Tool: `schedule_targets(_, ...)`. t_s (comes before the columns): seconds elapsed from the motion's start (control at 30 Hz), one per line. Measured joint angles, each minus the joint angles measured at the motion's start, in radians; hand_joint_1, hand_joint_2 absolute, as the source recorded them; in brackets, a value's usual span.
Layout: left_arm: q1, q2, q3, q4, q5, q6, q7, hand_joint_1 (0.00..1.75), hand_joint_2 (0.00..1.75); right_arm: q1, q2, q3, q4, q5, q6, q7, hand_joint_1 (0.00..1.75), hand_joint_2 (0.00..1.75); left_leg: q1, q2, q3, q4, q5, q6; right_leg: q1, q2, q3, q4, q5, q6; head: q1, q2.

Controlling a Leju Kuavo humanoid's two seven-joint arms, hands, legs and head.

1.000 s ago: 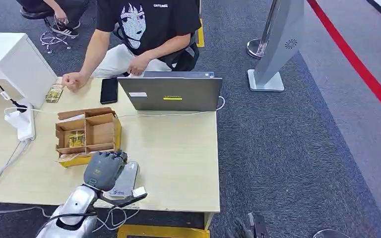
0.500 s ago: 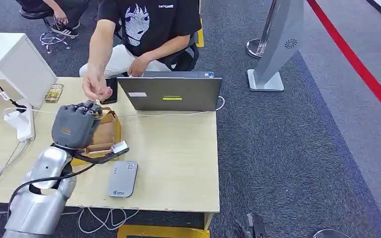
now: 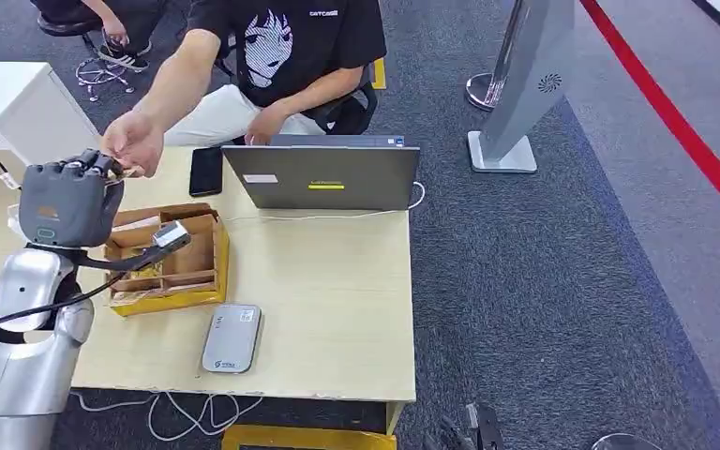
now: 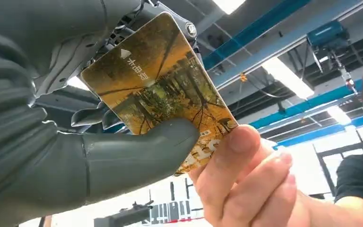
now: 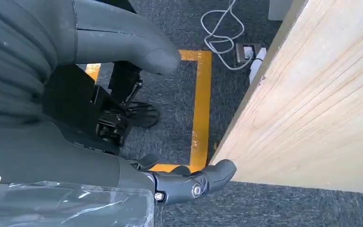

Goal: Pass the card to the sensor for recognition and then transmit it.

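My left hand (image 3: 66,202) is raised above the table's back left, over the cardboard box (image 3: 187,255). In the left wrist view it pinches a golden-brown printed card (image 4: 160,90) between thumb and fingers. A person's hand (image 3: 131,142) reaches over from behind the table, and its fingertips (image 4: 246,161) grip the card's far end. The grey card sensor (image 3: 232,337) lies flat near the table's front edge, apart from both hands. My right hand (image 5: 52,94) hangs beside the wooden table edge (image 5: 312,118) with its fingers apart and nothing in it.
A grey laptop (image 3: 323,173) stands at the back middle with a black phone (image 3: 205,171) beside it. A white box (image 3: 19,108) sits at the back left. A seated person in a black shirt (image 3: 286,42) is behind the table. Cables (image 3: 197,412) hang under the front edge.
My left hand lifted the card from over the sensor, past the cardboard box, up to the back left. The person's hand left the table and took hold of the card's end.
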Motion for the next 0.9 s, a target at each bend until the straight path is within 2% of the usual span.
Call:
schedule_targets(0.1, 0.0, 0.0, 0.018, 0.0, 0.006, 0.005, 0.008, 1.75, 1.75, -0.001, 0.0, -0.001, 0.002, 0.005, 0.001, -0.001, 0.0, 1.75, 0.0, 0.001, 0.0, 0.0, 0.0, 0.0, 0.0, 0.0, 0.0, 0.0, 0.0, 0.0, 0.0, 0.0)
schedule_targets(0.13, 0.0, 0.0, 0.025, 0.0, 0.008, 0.008, 0.009, 0.38, 1.75, -0.002, 0.0, -0.001, 0.002, 0.006, 0.001, -0.001, 0.0, 1.75, 0.0, 0.001, 0.0, 0.0, 0.0, 0.0, 0.0, 0.001, 0.0, 0.0, 0.0, 0.0, 0.0, 0.0)
schedule_targets(0.17, 0.001, 0.0, 0.034, 0.0, 0.012, 0.01, 0.009, 0.0, 1.75, -0.002, 0.0, -0.002, 0.002, 0.009, 0.001, -0.001, 0.0, 1.75, 0.0, 0.001, 0.0, 0.0, 0.0, 0.0, 0.0, 0.001, -0.001, 0.0, 0.0, 0.0, 0.0, 0.0)
schedule_targets(0.33, 0.023, -0.011, 0.062, -0.001, 0.013, 0.039, -0.033, 0.0, 1.75, -0.002, 0.0, -0.007, 0.002, 0.015, 0.001, -0.001, 0.0, 1.75, 0.0, 0.001, 0.0, 0.0, 0.0, 0.0, 0.0, 0.001, -0.001, 0.0, 0.0, 0.0, 0.0, 0.0)
schedule_targets(0.8, 0.132, -0.064, 0.063, -0.067, 0.001, 0.066, -0.058, 0.0, 1.75, -0.002, 0.003, -0.04, 0.001, 0.026, 0.002, -0.001, 0.0, 1.75, 0.0, 0.001, -0.001, 0.0, 0.0, 0.0, 0.0, 0.002, -0.001, 0.0, 0.0, 0.0, 0.0, 0.0)
schedule_targets(0.9, 0.173, -0.079, 0.059, -0.093, 0.032, 0.075, -0.08, 0.0, 1.75, -0.002, 0.003, -0.048, 0.001, 0.03, 0.0, -0.002, 0.0, 1.75, 0.0, 0.001, -0.001, 0.0, 0.0, 0.0, 0.0, 0.002, -0.001, 0.0, 0.0, 0.0, 0.0, 0.0)
